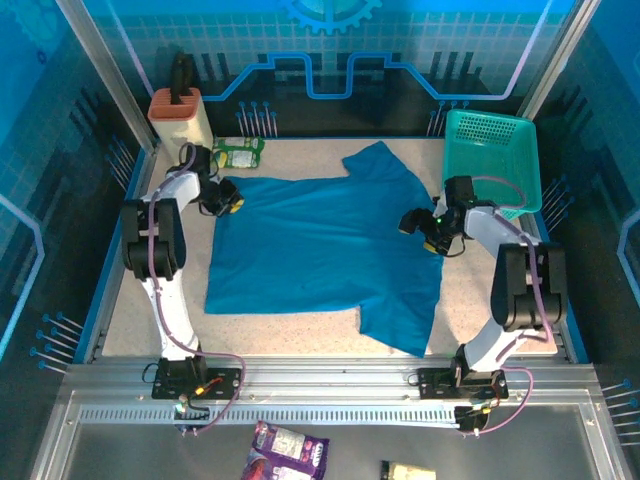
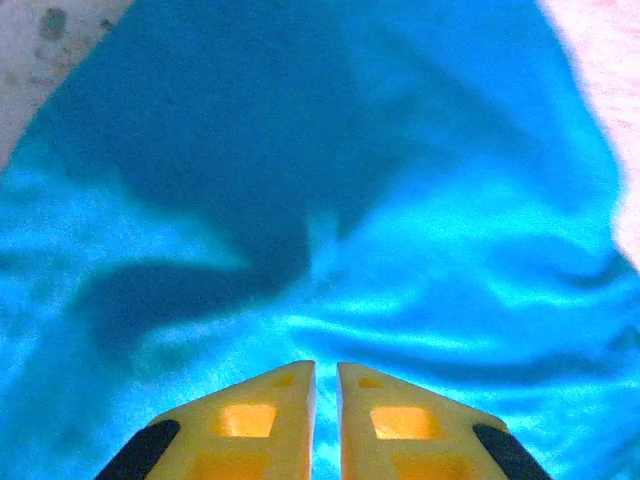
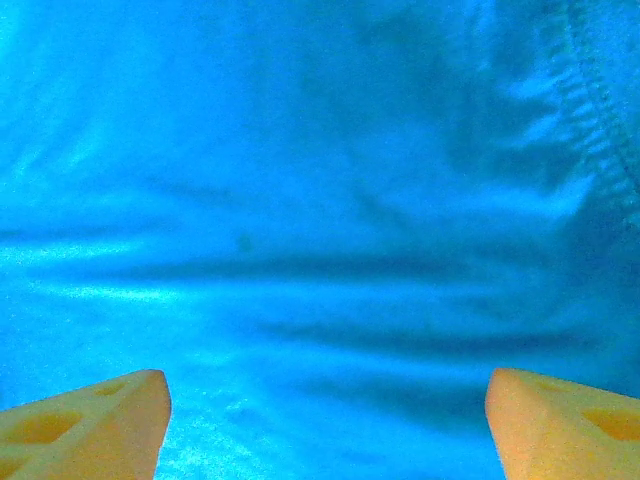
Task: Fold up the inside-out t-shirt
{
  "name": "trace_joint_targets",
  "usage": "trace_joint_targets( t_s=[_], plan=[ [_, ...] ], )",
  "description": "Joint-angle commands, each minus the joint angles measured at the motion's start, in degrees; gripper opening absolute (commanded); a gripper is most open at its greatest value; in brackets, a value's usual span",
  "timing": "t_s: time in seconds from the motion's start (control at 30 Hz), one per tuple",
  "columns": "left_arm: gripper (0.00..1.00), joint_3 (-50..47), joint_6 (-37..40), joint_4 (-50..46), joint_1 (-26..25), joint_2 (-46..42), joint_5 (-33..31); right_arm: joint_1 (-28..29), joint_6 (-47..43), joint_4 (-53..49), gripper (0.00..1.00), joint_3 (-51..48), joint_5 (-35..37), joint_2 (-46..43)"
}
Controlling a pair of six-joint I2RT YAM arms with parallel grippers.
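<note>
Blue-teal soft cloth t-shirt [image 2: 320,200] covers most of the view, rumpled, w/ a dark shadow across its middle. Left gripper [image 2: 326,368] at bottom centre: yellow fingers [image 2: 270,400] almost together, thin slit betw. them, tips above the cloth. Pale speckled bench [image 2: 50,40] at top corners.

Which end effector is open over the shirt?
The right end effector: its fingers stand wide apart above the t-shirt, whereas the left end effector has its fingers closed to a narrow slit.
</note>
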Motion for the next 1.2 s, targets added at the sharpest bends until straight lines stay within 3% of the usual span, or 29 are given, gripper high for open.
trace_joint_targets(
  t_s=[0.0,0.2,0.53,0.73,0.93,1.17],
  plan=[
    [0.15,-4.2,1.0,-0.6,-0.9,-10.2,-0.1,2.1,-2.1,-8.7,0.8,-2.4,2.6,-6.0],
    [0.15,-17.6,0.6,1.3,-1.6,-22.4,-1.5,7.0,0.4,-19.3,0.64,-10.7,8.8,-19.3],
    [0.15,-32.0,-0.8,3.7,-2.5,-35.1,-1.8,18.7,19.4,-31.4,0.37,-26.1,13.9,-40.6],
    [0.15,-34.9,-1.5,5.2,-3.0,-37.3,-0.5,23.5,29.0,-32.4,0.34,-31.1,13.4,-44.8],
    [0.15,-36.9,-1.9,6.2,-3.2,-38.4,1.1,28.0,41.4,-31.3,0.39,-33.7,14.9,-44.7],
    [0.16,-38.4,-1.9,6.9,-3.2,-38.6,1.7,30.6,49.8,-29.5,0.37,-34.7,16.3,-42.7]
  ],
)
